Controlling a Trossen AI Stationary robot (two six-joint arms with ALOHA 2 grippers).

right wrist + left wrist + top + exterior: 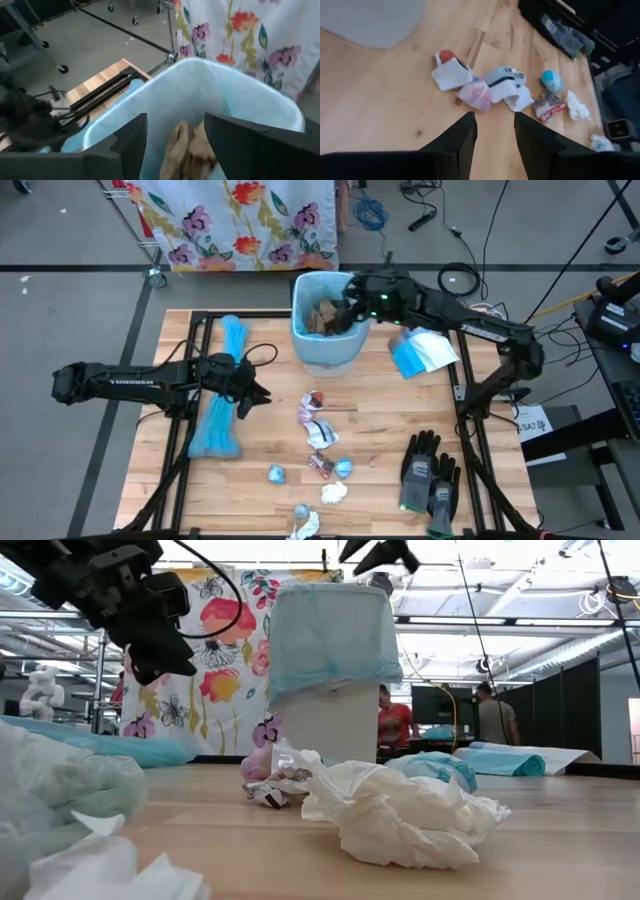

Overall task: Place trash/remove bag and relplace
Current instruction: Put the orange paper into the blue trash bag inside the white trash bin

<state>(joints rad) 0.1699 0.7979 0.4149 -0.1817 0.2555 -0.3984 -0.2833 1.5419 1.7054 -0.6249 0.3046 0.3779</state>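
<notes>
Several scraps of trash (318, 430) lie loose on the table (180, 500), from its middle down toward the near edge: crumpled wrappers, blue wads and white tissue bits. Brown paper wads (322, 318) are already inside the bin (325, 352), which stands near the far edge with a light blue bag (240, 95) as liner.

Main risk, in my judgement, is at the bin. The right gripper (352, 312) hangs over the bin mouth with its fingers partly open and nothing between them. If it goes lower or pulls away sideways, a finger could catch the thin liner at the rim and drag it off, or tip the light bin.

Second risk is on the other side. The left gripper (252, 392) hovers above the table toward the left edge, close beside the roll of blue bags (222, 405). Its fingers (460, 142) stand partly apart and hold nothing. The nearest scraps, a white wrapper and a pink one, lie just ahead of them, touching each other, so a careless closing may take two pieces or push one away. The small wads near the near edge could also roll off the table.

The work gloves (430, 472) lie near the right near corner, apart from the trash.
</notes>
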